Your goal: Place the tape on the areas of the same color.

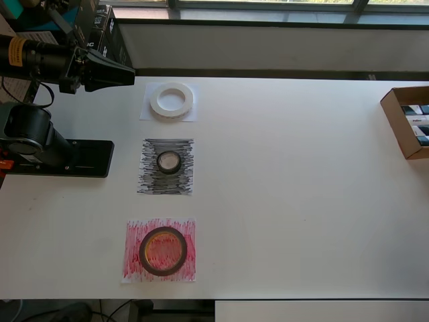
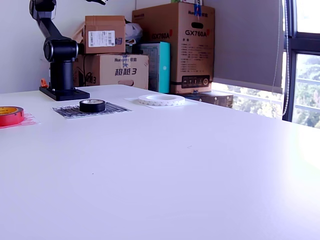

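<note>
Overhead view, white roll: the big white ring (image 1: 172, 100) sits on the plain white sheet (image 1: 149, 115).
Overhead view, black roll: the small black roll (image 1: 169, 162) sits in the middle of the black scribbled sheet (image 1: 151, 181).
Overhead view, red roll: the dark red roll (image 1: 163, 250) lies on the red scribbled sheet (image 1: 134, 268).
Overhead view, arm: the fingers (image 1: 124, 72) hang up near the white ring, holding nothing. They look pressed together, but it is hard to tell.
Exterior view, rolls: the black roll (image 2: 92, 105) and white ring (image 2: 161, 100) rest flat on the worktop (image 2: 200, 165). The red roll (image 2: 11, 115) is at the view's left edge.
Exterior view, arm: the arm base (image 2: 64, 93) and lower links show; only a bit of the gripper is in sight at the top edge.
Doing it well: every roll seems matched, so the arm should stay high and not bump them.
</note>
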Motion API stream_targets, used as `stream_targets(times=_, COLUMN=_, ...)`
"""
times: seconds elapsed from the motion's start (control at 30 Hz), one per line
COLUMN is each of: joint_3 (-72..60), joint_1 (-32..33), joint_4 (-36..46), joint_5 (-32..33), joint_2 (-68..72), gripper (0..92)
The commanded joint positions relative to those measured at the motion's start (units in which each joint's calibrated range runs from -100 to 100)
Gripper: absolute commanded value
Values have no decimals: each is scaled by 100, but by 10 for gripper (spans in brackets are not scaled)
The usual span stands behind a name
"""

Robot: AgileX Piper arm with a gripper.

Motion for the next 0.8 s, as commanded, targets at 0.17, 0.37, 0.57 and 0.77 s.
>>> stream_targets(times=0.17, joint_3=-55, joint_1=-96, joint_4=-6, joint_5=0, joint_2=-238, gripper=1)
stream_targets(times=0.37, joint_3=-37, joint_1=109, joint_4=37, joint_5=-8, joint_2=-883, gripper=1)
stream_targets(times=0.57, joint_3=199, joint_1=125, joint_4=71, joint_5=-8, joint_2=-1220, gripper=1)
stream_targets(times=0.77, joint_3=472, joint_1=70, joint_4=71, joint_5=-8, joint_2=-1725, gripper=1)
